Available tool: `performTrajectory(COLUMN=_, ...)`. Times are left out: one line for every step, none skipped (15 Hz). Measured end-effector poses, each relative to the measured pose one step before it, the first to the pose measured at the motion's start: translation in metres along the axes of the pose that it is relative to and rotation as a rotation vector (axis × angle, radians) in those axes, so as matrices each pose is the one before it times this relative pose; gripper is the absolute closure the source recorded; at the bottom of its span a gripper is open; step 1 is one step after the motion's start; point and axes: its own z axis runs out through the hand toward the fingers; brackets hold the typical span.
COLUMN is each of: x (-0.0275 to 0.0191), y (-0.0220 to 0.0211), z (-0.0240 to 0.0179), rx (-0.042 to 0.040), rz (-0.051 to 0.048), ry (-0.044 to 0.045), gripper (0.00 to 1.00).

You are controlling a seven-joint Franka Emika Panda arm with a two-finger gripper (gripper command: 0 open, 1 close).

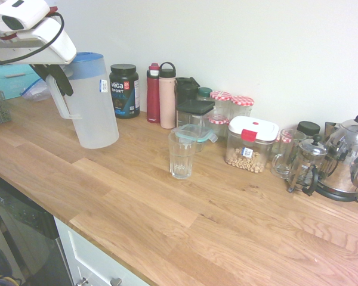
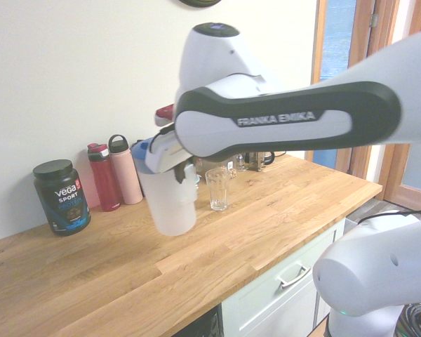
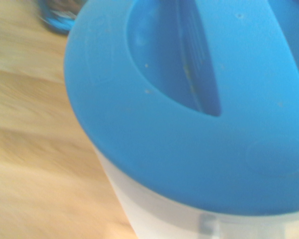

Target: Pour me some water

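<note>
Picked up jug (image 1: 92, 101) already; pinched by handle in gripper (image 1: 58, 80), fingers pressed tight. Hung tilted over wooden counter (image 1: 185, 214), bottom off wood. Already poured, by look of it. Glass (image 1: 182, 153) stood at 3 o'clock from jug, well apart, upright. Could not tell if any water in glass. Left to do: set jug down.

Jug: see-through cloudy plastic, tall, blue lid (image 3: 199, 104) on top. Water level not clear.
</note>
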Motion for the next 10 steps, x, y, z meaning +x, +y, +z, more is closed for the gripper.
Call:
performTrajectory(x=0.00082, y=-0.0176, z=0.01603, rx=0.01901, rz=-0.01134, ry=-0.01139, gripper=1.0)
performTrajectory(x=0.00286, y=-0.01497, z=0.01801, rx=0.01026, rz=0.00002, ry=-0.00724, gripper=1.0)
performTrajectory(x=0.00372, y=-0.01304, z=0.01966, rx=0.0008, rz=0.00731, ry=-0.00741, gripper=1.0)
performTrajectory(x=0.00641, y=-0.01224, z=0.01987, rx=-0.00797, rz=0.00756, ry=-0.00195, gripper=1.0)
performTrajectory(x=0.00492, y=-0.01081, z=0.01702, rx=-0.00982, rz=0.00891, ry=0.00053, gripper=1.0)
performTrajectory(x=0.00268, y=-0.00927, z=0.01515, rx=-0.00921, rz=0.01004, ry=-0.00498, gripper=1.0)
performTrajectory(x=0.00165, y=-0.00648, z=0.01226, rx=-0.0075, rz=0.01036, ry=-0.00395, gripper=1.0)
performTrajectory(x=0.00001, y=-0.00485, z=0.00995, rx=-0.00869, rz=0.01537, ry=-0.00047, gripper=1.0)
performTrajectory(x=0.00032, y=-0.00404, z=0.00563, rx=-0.00728, rz=0.02217, ry=0.00333, gripper=1.0)
performTrajectory(x=0.00068, y=-0.00333, z=0.0017, rx=-0.00213, rz=0.02128, ry=0.00323, gripper=1.0)
